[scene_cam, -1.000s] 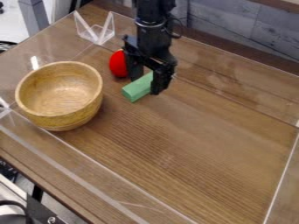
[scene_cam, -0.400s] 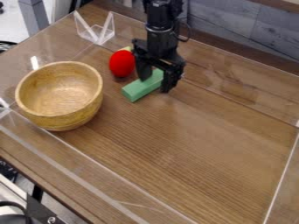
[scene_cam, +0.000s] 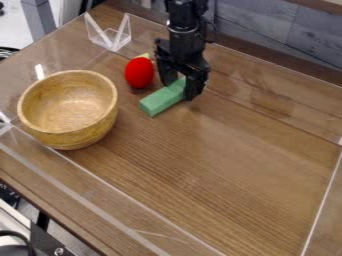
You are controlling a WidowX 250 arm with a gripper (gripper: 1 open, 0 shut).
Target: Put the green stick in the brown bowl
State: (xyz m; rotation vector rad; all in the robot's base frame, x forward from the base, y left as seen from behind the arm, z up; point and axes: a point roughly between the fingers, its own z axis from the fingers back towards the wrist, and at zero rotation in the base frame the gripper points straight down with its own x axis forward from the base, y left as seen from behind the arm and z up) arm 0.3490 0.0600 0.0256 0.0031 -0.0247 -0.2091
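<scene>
my gripper (scene_cam: 183,88): black | green stick (scene_cam: 162,99) under it: mint-green | round fruit (scene_cam: 139,71) beside stick: red | brown bowl (scene_cam: 67,108): light-brown, grained

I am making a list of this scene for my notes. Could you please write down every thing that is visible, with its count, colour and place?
round light-brown wooden bowl: one, light brown, left side of the table, nothing inside it
flat rectangular mint-green stick: one, mint green, lying on the table right of the bowl, its far end under the pincer
round red fruit-like object: one, red, just behind the green stick
clear plastic stand: one, transparent, far left corner
wooden table: one, dark brown, with low clear walls around its edges
robot arm: one, black, coming down from the top edge
pincer: one, black, open, pointing down over the far end of the stick
</scene>
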